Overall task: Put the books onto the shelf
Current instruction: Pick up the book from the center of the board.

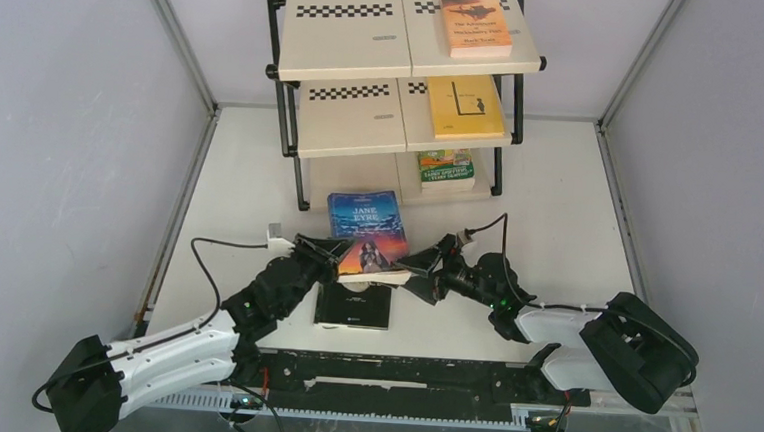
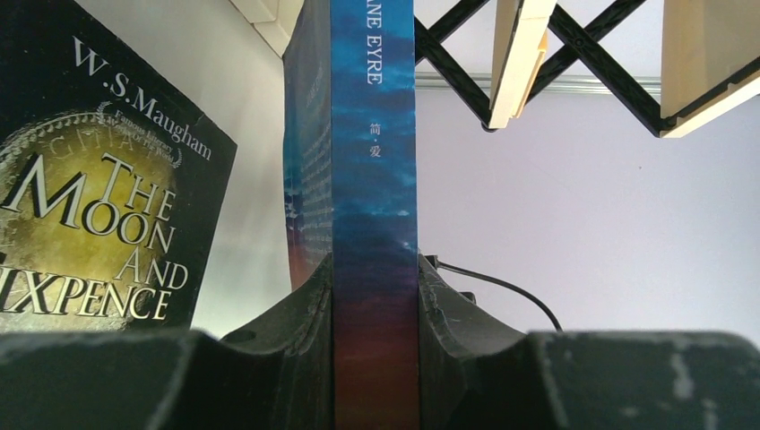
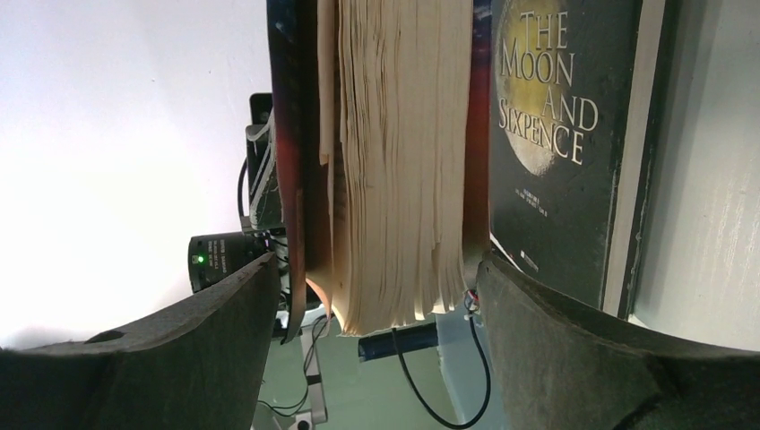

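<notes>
Two end effectors meet at one book, the blue Jane Eyre paperback (image 1: 367,230), which is held cover up above the middle of the table (image 1: 558,217), in front of the shelf (image 1: 349,34).

1. The left end effector (image 1: 341,254) is clamped on the Jane Eyre paperback at its spine. In the left wrist view its fingers (image 2: 305,305) press against both covers, with the spine standing between them.
2. The right end effector (image 1: 416,276) is spread wide. Its jaws straddle the opposite page edge of the same book, one on each side of the paper block, as the right wrist view shows. Whether the pads bear on the covers cannot be told.
3. The black Moon and Sixpence book (image 1: 352,306) lies flat on the table, partly under the near end of the Jane Eyre paperback. Contact between the two cannot be confirmed.

Shelf contents, all on the right half:
- top tier: the orange book (image 1: 475,23), lying flat
- middle tier: the yellow book (image 1: 465,106), lying flat
- bottom tier: the green book (image 1: 446,168), only its near part visible under the board above
</notes>
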You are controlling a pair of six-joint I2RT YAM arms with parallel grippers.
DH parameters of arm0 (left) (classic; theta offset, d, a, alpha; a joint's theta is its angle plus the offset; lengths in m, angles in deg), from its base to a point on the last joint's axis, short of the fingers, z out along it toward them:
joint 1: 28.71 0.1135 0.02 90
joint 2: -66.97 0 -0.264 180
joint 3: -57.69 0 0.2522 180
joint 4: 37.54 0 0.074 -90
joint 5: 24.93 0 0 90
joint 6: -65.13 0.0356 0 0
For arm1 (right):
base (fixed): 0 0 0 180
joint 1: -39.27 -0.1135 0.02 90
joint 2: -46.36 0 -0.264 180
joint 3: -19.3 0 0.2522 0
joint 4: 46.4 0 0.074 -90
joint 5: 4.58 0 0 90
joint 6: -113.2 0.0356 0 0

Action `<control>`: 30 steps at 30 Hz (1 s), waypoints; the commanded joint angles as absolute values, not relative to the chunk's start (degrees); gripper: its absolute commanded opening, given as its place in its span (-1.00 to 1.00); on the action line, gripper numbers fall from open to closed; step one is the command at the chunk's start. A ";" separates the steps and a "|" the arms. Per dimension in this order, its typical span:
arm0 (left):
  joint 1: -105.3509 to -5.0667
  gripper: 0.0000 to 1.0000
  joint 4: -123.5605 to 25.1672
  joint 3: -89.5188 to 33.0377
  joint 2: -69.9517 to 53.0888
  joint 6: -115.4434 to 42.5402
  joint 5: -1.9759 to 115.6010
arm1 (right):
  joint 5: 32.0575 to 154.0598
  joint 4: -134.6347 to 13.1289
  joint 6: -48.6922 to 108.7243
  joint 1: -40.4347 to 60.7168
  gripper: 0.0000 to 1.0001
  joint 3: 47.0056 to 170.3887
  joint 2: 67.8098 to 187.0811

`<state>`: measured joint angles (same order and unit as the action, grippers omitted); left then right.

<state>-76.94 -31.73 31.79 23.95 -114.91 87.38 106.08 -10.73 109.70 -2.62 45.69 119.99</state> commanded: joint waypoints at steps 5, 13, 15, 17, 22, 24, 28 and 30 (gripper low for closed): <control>-77.28 -1.00 -17.11 23.80 26.14 -116.89 88.12 | 105.91 -7.71 108.42 -3.21 0.73 45.90 119.56; -77.31 -1.00 -17.19 23.82 26.46 -117.12 87.80 | 105.56 -9.03 106.65 -3.45 0.73 45.98 119.76; -77.32 -1.00 -17.13 23.73 26.46 -117.24 87.62 | 105.54 -8.61 106.70 -3.62 0.73 45.98 120.27; -77.27 -1.00 -17.11 23.71 26.57 -117.29 87.60 | 105.54 -8.15 106.70 -3.70 0.73 45.98 120.65; -77.27 -1.00 -17.11 23.63 26.72 -117.48 87.53 | 105.59 -7.59 106.52 -4.00 0.73 45.94 121.53; -77.32 -1.00 -16.87 23.63 26.70 -117.78 87.44 | 105.71 -7.22 106.43 -3.99 0.73 45.98 122.14; -77.29 -1.00 -16.75 23.54 26.44 -117.86 87.02 | 105.82 -5.97 106.56 -4.15 0.73 45.82 123.29; -77.32 -1.00 -16.75 23.60 26.28 -117.94 86.88 | 105.72 -4.84 107.11 -4.15 0.73 45.81 123.92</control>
